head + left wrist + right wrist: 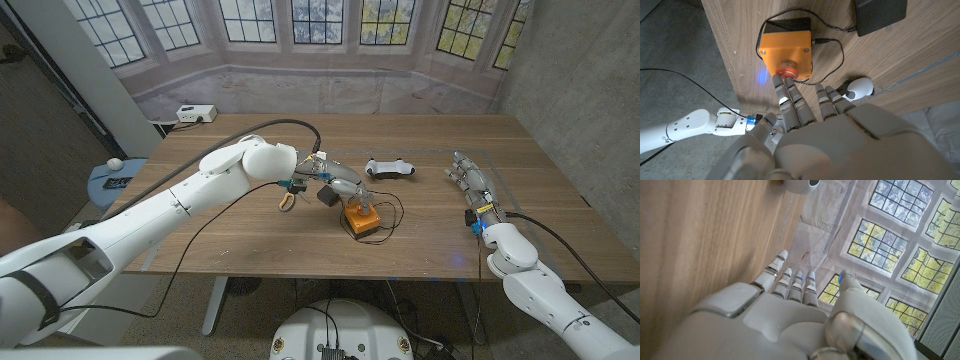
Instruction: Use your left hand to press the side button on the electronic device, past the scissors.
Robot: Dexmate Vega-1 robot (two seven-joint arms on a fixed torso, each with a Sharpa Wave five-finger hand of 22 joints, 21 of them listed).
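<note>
Left hand (805, 125) is shown reaching over the orange electronic device (786, 50), its fingers extended and close together with nothing held; one fingertip (779, 82) is seen touching the red round button (786, 73) on the device's near face in the left wrist view. The device is placed near the middle of the worktop (450, 230), toward its front edge, with a black cable (832, 55) looped beside it. From the hand, the button lies directly ahead along the line of the fingers, so any further push is judged to run straight along that line (not sideways). In the head view the left hand (345, 188) is seen just above the device (362, 220), while the right hand (472, 182) is held well apart at the worktop's right side, fingers straight and empty. Scissors (287, 200) (orange-handled, only partly visible) are seen under the left forearm, and a white game controller (390, 168) lies beyond the device.
</note>
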